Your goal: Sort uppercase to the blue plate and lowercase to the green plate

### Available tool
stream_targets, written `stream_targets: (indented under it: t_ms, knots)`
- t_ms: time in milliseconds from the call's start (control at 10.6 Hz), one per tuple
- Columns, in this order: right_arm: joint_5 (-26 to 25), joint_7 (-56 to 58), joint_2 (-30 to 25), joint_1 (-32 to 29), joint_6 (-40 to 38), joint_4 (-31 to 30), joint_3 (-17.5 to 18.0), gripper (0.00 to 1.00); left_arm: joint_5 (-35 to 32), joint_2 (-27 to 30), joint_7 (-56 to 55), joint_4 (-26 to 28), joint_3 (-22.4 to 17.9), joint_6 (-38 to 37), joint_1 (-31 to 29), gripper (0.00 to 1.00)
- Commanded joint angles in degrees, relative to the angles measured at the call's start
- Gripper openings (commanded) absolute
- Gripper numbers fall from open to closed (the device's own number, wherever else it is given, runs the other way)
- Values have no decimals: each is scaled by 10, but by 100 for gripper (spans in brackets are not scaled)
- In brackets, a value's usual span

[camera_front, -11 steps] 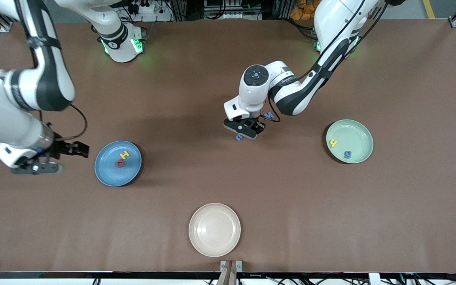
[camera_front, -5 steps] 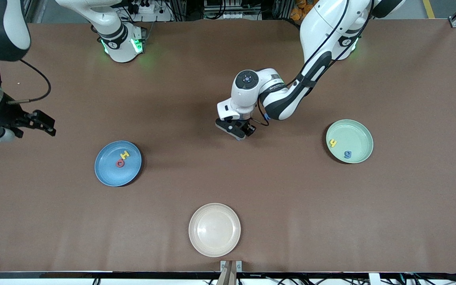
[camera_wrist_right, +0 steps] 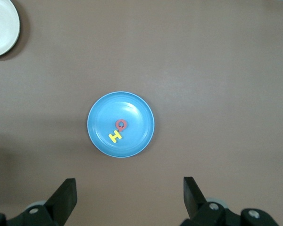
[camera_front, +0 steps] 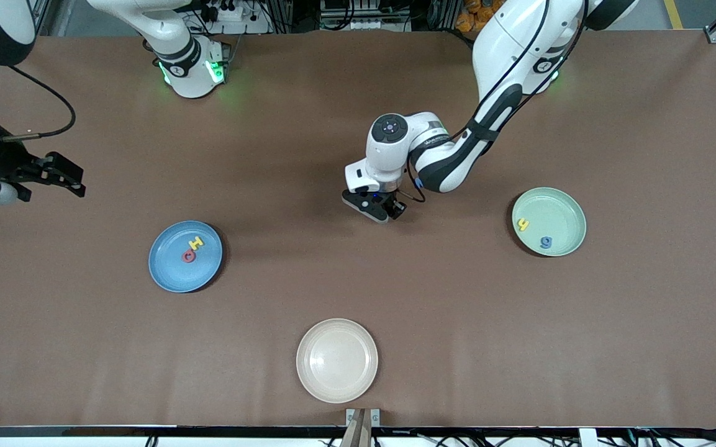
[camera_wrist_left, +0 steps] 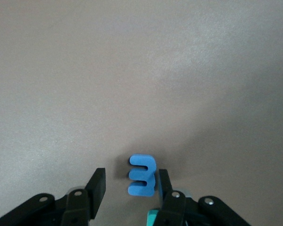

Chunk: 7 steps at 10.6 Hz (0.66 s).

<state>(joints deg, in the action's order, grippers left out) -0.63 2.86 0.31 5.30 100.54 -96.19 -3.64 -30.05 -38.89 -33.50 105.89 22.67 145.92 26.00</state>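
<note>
My left gripper is low over the middle of the table, jaws open. The blue m-like lowercase piece lies flat between its fingers, close against one finger and clear of the other. The front view hides this piece under the gripper. The blue plate holds the yellow H and the red O. On the green plate lie the yellow 4 and the blue g. My right gripper hangs open and empty at the right arm's end of the table, up above the blue plate.
A beige plate sits near the table's front edge, nearer to the camera than the left gripper. A teal bit shows under the left gripper's body; I cannot tell what it is.
The right arm has pulled away from the blue plate toward its end of the table. The left gripper has shifted slightly and now covers the blue piece in the front view.
</note>
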Motion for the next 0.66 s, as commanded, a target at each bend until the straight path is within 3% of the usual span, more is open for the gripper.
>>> stream_targets:
  t_ms: [0,566]
  knots:
    - [3,-7,-4,-10,-6,7,9,100,-4,-13,-6,-12,-2,3,5,53]
    - [3,-13,-12,-5,-10,9,10,100,-5,-24,-13,-18,-2,3,8,51]
